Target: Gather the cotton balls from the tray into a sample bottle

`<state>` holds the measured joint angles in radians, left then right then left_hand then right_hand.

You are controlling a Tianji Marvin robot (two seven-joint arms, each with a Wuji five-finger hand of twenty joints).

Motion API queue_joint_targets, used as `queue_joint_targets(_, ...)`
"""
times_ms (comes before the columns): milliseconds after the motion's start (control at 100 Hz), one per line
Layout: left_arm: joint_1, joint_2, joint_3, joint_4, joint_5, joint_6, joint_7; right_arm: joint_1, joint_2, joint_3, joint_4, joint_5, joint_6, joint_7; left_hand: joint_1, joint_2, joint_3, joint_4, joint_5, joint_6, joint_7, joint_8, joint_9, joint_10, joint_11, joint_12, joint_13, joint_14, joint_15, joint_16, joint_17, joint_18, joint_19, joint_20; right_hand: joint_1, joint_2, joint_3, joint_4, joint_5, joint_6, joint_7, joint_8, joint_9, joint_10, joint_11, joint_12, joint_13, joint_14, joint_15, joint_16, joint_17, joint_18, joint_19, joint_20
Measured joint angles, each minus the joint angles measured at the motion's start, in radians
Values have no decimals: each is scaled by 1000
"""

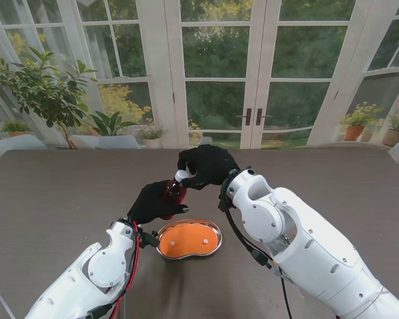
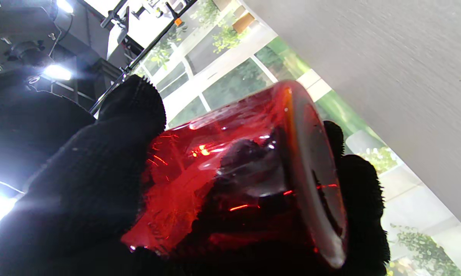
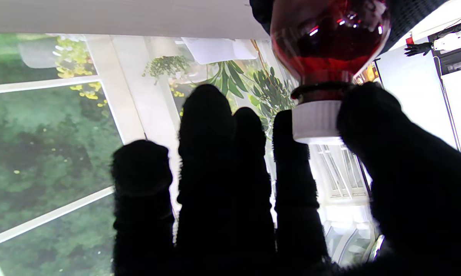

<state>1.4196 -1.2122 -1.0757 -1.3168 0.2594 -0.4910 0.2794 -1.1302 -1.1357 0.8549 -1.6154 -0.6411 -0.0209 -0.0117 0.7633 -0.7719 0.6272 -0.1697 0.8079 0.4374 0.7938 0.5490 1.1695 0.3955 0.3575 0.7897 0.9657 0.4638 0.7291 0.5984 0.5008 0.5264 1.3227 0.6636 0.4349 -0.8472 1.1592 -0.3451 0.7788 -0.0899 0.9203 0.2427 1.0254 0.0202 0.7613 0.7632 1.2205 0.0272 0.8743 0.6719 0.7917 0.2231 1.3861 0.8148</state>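
Note:
My left hand (image 1: pixel 154 203) is shut around a red see-through sample bottle (image 1: pixel 173 192), held above the table just beyond the tray. The left wrist view shows the bottle (image 2: pixel 230 168) wrapped by my left hand (image 2: pixel 73 191). My right hand (image 1: pixel 207 165) reaches in from the right side and pinches the white cap (image 1: pixel 181 176) on the bottle's neck. In the right wrist view the cap (image 3: pixel 316 122) sits on the bottle (image 3: pixel 328 38), between the thumb and forefinger of my right hand (image 3: pixel 253 199). The kidney-shaped metal tray (image 1: pixel 216 232) has an orange inside with two small white cotton balls (image 1: pixel 205 237).
The dark brown table (image 1: pixel 53 193) spreads wide around the tray. Glass doors and potted plants (image 1: pixel 43 90) stand behind its far edge. My two white forearms rise from the near corners on either side of the tray.

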Motion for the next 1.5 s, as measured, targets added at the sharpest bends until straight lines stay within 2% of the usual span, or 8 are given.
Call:
queue_joint_targets(520,6,12,-7,-11,-1,9,-31,5,2,-5,-1,-4,-27,16,0,0,-11,0,0,0,0,-1,0,0,-2,-1,-1,0,-1,0,-1,0,0,0,141,-86,76,-1,-39,-24,-63,-20,10,-22,-50,33,0,-18,-1,0,10,-26,0,0)
queue_joint_targets(730,10,14,-10,-19,0,13,-38,5,3,-5,-2,-17,-30,15,0,0,-12,0,0,0,0,-1,0,0,-2,-1,-1,0,-1,0,-2,0,0,0,189,-153,116,-1,-34,-62,-170,120,10,-24,-64,38,0,-18,-1,0,11,-38,0,0)
queue_joint_targets(770,11,14,-10,-19,0,13,-38,6,3,-5,-3,-20,-32,15,1,0,-12,0,0,0,0,-1,0,0,-2,-1,-1,0,-1,0,-2,0,0,0,129,-161,118,1,-56,-53,-205,120,-10,-24,-64,27,0,-28,-2,0,11,-38,0,0)
queue_joint_targets(830,12,14,-10,-20,2,13,-38,6,4,-3,-3,-23,-37,20,2,0,-12,0,0,0,0,-1,0,0,-2,-1,-1,0,-1,0,-2,0,0,0,51,-161,118,88,-106,-33,-231,120,-43,-24,-63,-16,0,-29,-14,0,9,-48,0,0)
queue_joint_targets(870,12,14,-9,-20,2,13,-38,6,5,0,-5,-23,-39,27,2,0,-12,0,0,0,0,-1,0,0,-2,-1,-1,0,-1,0,-2,0,0,0,10,-161,119,106,-142,-6,-245,120,-67,-24,-65,-36,-1,-29,-22,0,-1,-49,0,0)
queue_joint_targets(1060,14,14,-8,-22,3,14,-42,4,18,27,-30,-20,-46,112,2,0,-12,0,0,0,0,-1,0,0,-2,-1,-1,0,-1,0,-2,0,0,0,-165,-172,117,106,-228,72,-289,97,-145,-23,-78,-85,-55,-28,-51,0,-53,-49,0,1)
queue_joint_targets(1270,15,15,-9,-25,3,15,-44,-2,27,46,-64,-6,34,146,2,0,-12,0,0,0,0,-1,0,0,-2,-1,-1,0,-1,0,-2,0,0,0,-294,125,-58,106,-175,74,-272,93,-151,-2,-78,-90,-62,-1,-36,9,-62,-49,0,37)
queue_joint_targets(1500,16,16,-10,-27,4,16,-48,5,33,35,-68,-71,73,150,2,0,-12,0,0,0,0,-1,0,0,-2,-1,-1,0,-1,0,-3,0,0,0,-342,264,-191,111,-28,69,-256,130,-87,14,-75,-90,-35,10,3,11,-21,-49,13,40)
